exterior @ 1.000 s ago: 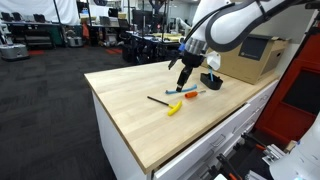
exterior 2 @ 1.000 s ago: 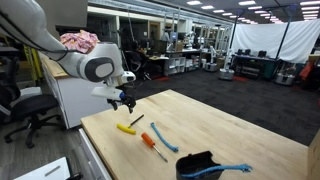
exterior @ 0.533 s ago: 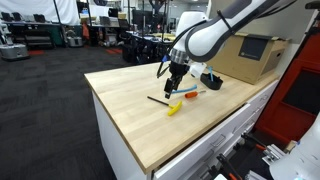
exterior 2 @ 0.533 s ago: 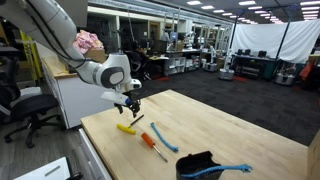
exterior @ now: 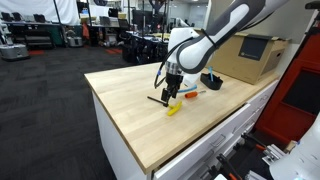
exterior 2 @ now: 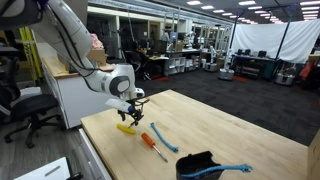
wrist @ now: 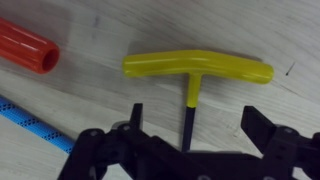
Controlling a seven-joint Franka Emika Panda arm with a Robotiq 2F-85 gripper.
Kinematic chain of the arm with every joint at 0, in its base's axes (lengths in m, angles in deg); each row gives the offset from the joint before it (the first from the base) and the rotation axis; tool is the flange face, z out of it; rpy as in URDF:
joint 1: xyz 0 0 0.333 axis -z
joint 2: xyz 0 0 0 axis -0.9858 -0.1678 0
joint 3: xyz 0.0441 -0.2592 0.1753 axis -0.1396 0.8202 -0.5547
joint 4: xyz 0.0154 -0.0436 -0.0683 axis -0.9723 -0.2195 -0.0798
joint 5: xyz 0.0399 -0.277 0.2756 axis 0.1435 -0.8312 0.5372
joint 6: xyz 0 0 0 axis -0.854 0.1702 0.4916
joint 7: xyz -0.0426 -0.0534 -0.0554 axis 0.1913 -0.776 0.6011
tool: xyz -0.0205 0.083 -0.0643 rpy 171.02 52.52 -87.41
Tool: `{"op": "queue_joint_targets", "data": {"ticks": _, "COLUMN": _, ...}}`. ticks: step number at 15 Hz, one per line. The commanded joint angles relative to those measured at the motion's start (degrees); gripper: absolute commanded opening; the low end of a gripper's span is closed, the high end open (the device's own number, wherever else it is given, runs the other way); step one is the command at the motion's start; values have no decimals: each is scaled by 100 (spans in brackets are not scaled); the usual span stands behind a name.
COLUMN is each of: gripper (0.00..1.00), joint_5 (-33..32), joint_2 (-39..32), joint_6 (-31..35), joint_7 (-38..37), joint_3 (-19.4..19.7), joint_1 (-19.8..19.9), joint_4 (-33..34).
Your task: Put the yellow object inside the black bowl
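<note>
First, at ten o'clock in the wrist view we see an orange handle [wrist: 25, 48], with a blue cord [wrist: 35, 127] at eight o'clock. At centre the yellow object [wrist: 200, 68] lies flat on the wooden table [wrist: 100, 20], its black rod pointing to six o'clock between the spread, empty fingers of the gripper [wrist: 190, 128]. In an exterior view the black bowl [exterior: 211, 80] stands apart at two o'clock from the yellow object, before the cardboard box [exterior: 250, 55].

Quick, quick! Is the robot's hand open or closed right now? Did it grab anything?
Hand: open, holding nothing; it straddles the thin rod of the yellow tool lying on the table.
</note>
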Motion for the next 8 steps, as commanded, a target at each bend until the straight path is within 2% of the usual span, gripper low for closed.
{"op": "queue_joint_targets", "data": {"ticks": 1, "gripper": 100, "joint_5": -33, "joint_2": -345, "joint_6": -232, "joint_7": -52, "joint_3": -86, "joint_1": 139, "joint_4": 300}}
{"op": "queue_joint_targets", "data": {"ticks": 2, "gripper": 100, "joint_5": -32, "joint_2": -396, "joint_6": -260, "joint_7": -41, "joint_3": -86, "joint_1": 146, "joint_4": 326}}
{"op": "queue_joint_targets", "data": {"ticks": 3, "gripper": 92, "joint_5": -45, "joint_2": -432, "joint_6": -297, "joint_7": -49, "joint_3": -78, "joint_1": 149, "joint_4": 351}}
{"op": "queue_joint_targets", "data": {"ticks": 4, "gripper": 72, "joint_5": -41, "joint_2": -466, "joint_6": -334, "joint_7": -48, "joint_3": -74, "joint_1": 160, "joint_4": 375}}
{"op": "queue_joint_targets", "data": {"ticks": 8, "gripper": 44, "joint_5": 23, "joint_2": -471, "joint_6": -595, "joint_7": -50, "joint_3": -69, "joint_1": 206, "joint_4": 448}}
